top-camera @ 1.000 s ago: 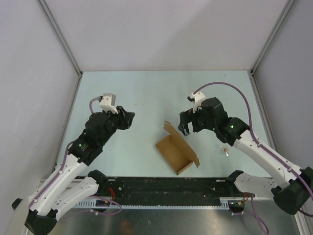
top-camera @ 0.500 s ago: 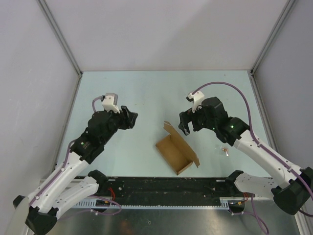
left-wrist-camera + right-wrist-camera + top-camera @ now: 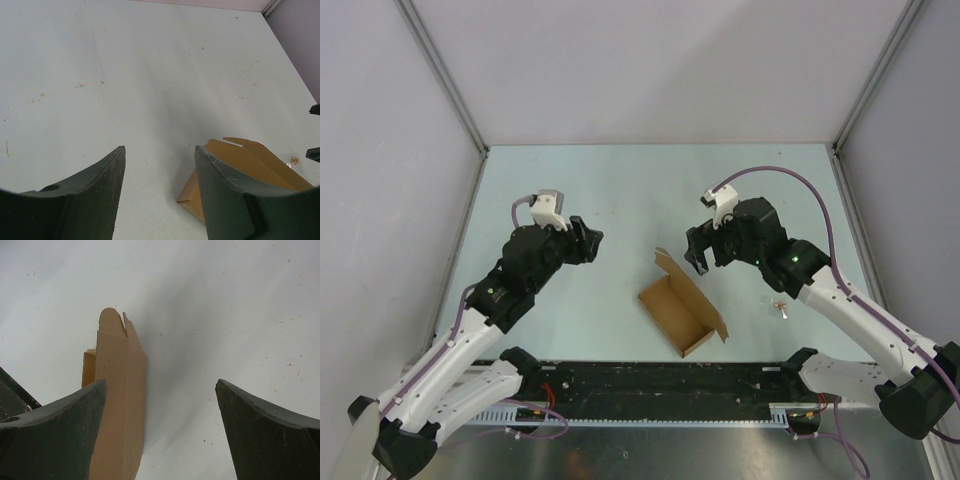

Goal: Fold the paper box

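Note:
The paper box [image 3: 682, 312] is a brown cardboard tray, partly folded, lying open on the table near the front middle, with a tabbed flap standing at its far end. My left gripper [image 3: 586, 243] is open and empty, above the table to the left of the box. The box's corner shows in the left wrist view [image 3: 235, 165] behind the right finger. My right gripper [image 3: 696, 258] is open and empty, just right of the box's far flap. In the right wrist view the box's wall [image 3: 117, 405] stands beside the left finger.
A small brown scrap [image 3: 781, 307] lies on the table right of the box. A black rail [image 3: 660, 385] runs along the table's near edge. Grey walls enclose the table on the left, back and right.
My left gripper has opened wider. The right arm and the box have not visibly moved.

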`<state>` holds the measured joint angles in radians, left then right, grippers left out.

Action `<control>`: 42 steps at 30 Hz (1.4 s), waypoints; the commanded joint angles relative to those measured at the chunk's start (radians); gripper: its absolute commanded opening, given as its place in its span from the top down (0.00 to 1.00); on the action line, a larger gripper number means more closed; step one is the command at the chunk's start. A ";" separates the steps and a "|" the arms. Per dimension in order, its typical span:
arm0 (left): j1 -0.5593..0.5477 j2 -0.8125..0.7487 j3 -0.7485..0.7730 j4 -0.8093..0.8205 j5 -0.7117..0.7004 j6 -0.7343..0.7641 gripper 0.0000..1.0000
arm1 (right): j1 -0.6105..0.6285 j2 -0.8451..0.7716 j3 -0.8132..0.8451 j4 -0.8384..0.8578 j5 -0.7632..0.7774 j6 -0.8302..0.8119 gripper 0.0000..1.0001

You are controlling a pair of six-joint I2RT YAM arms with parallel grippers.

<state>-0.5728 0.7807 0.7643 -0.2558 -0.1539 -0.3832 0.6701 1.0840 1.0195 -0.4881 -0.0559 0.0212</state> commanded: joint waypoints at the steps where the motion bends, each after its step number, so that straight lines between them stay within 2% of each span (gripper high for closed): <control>1: 0.005 -0.015 -0.010 0.021 -0.004 0.020 0.37 | -0.001 -0.030 0.042 0.033 0.021 -0.018 0.04; 42: 0.005 -0.026 -0.014 0.021 0.007 0.007 0.37 | 0.000 -0.041 0.042 0.008 0.013 -0.035 0.04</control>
<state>-0.5728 0.7723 0.7517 -0.2558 -0.1535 -0.3836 0.6701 1.0695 1.0195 -0.4919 -0.0490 -0.0017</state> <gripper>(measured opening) 0.635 0.962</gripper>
